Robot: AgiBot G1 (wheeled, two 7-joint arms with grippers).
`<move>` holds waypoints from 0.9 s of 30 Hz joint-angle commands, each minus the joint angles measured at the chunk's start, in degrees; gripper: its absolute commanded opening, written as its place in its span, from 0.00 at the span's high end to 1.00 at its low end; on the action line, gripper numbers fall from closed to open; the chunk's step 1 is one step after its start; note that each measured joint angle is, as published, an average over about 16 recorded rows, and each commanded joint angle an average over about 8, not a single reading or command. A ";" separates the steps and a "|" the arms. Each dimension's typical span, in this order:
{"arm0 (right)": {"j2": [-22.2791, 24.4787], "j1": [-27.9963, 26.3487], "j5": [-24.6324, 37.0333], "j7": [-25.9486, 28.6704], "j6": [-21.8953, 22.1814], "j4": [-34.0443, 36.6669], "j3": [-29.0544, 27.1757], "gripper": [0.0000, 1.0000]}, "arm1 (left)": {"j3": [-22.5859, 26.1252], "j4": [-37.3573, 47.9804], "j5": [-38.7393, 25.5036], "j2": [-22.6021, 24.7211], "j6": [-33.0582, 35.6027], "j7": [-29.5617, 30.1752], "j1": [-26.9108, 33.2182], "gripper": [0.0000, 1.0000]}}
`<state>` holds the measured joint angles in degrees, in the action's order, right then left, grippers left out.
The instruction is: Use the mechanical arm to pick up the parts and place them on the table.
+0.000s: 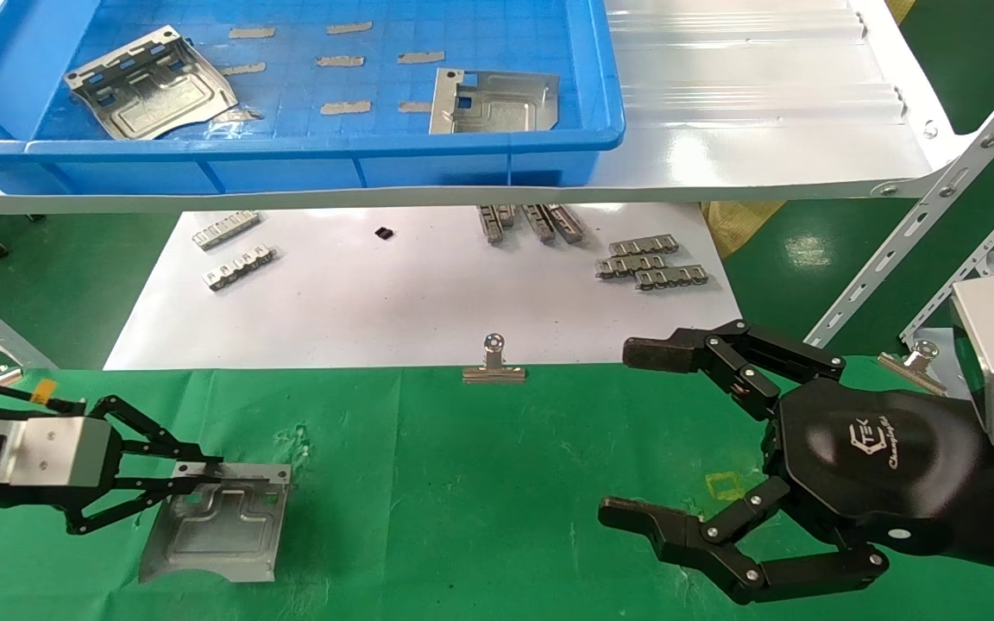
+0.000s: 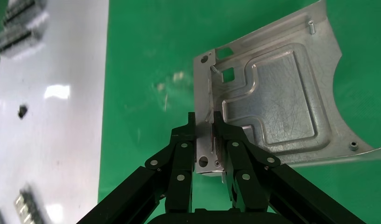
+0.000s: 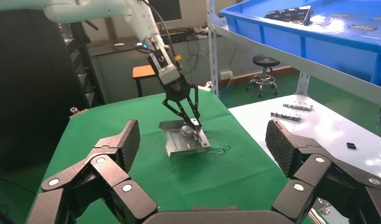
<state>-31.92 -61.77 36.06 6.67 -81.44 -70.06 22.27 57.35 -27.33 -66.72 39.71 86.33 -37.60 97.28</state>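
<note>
One silver-grey part (image 1: 221, 526) is held just above the green-cloth table (image 1: 480, 483) at the near left. My left gripper (image 1: 204, 470) is shut on the bent far edge of this part; the left wrist view shows the gripper (image 2: 205, 123) pinching the upright flange of the part (image 2: 277, 98). The right wrist view shows the same part (image 3: 181, 142) and the left gripper (image 3: 194, 122) farther off. My right gripper (image 1: 626, 434), a glossy black hand, is open and empty above the table's right side, also seen in its own view (image 3: 202, 140). Two more parts (image 1: 152, 82) (image 1: 497, 102) lie in the blue bin (image 1: 290, 147).
The blue bin stands on a glossy white shelf (image 1: 764, 103) above the table's far edge. A white sheet (image 1: 428, 293) with small toothed strips (image 1: 652, 263) lies beyond the cloth. Binder clips (image 1: 493, 362) edge the cloth. A slanted metal shelf strut (image 1: 920, 233) is at the right.
</note>
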 commanded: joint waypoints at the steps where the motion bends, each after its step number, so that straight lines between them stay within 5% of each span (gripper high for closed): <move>1: 0.00 0.00 0.00 0.00 0.00 0.00 0.00 0.00 | 0.23 1.11 -0.54 0.46 -1.28 -1.08 -0.57 0.00; 13: 0.00 0.00 0.00 0.00 0.00 0.00 0.00 0.00 | -1.07 4.35 2.71 1.13 1.26 -1.94 -1.60 0.00; 27: 0.01 0.01 0.00 0.00 0.01 0.01 0.00 0.00 | -2.29 9.32 13.52 -0.23 5.72 13.00 -4.84 0.00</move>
<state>-31.91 -61.76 36.06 6.67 -81.43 -70.05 22.27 55.09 -18.25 -54.08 39.71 91.88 -25.37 93.06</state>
